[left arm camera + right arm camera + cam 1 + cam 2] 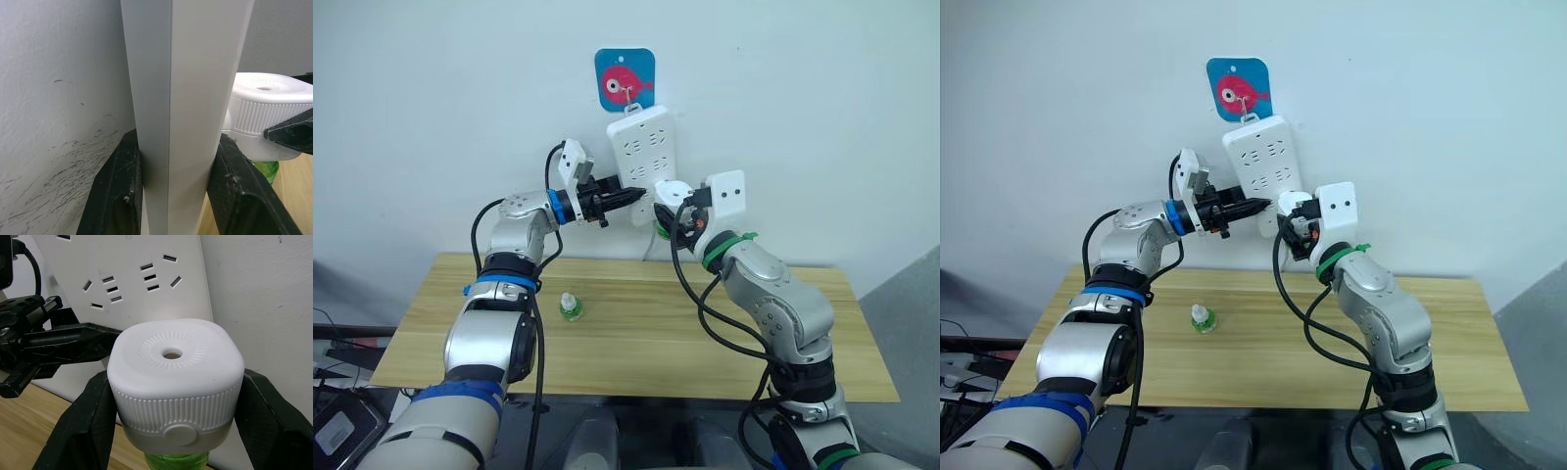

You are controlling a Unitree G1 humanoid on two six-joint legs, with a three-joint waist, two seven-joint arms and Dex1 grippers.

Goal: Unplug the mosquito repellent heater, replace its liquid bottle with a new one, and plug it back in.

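Heater gripped at the power strip; both grippers engaged.

The mosquito repellent heater (175,382), white with a round vent hole on top and a green bottle (176,462) beneath, sits against the lower end of the hanging power strip (643,157), clamped on both sides by the right gripper (175,421). The left gripper (176,191) has its fingers (117,196) closed on the strip's side edge, just beside the heater. A second small green bottle (570,307) stands on the wooden table (705,343) below, well apart. A fish-print hook plate (625,78) holds the strip to the wall.
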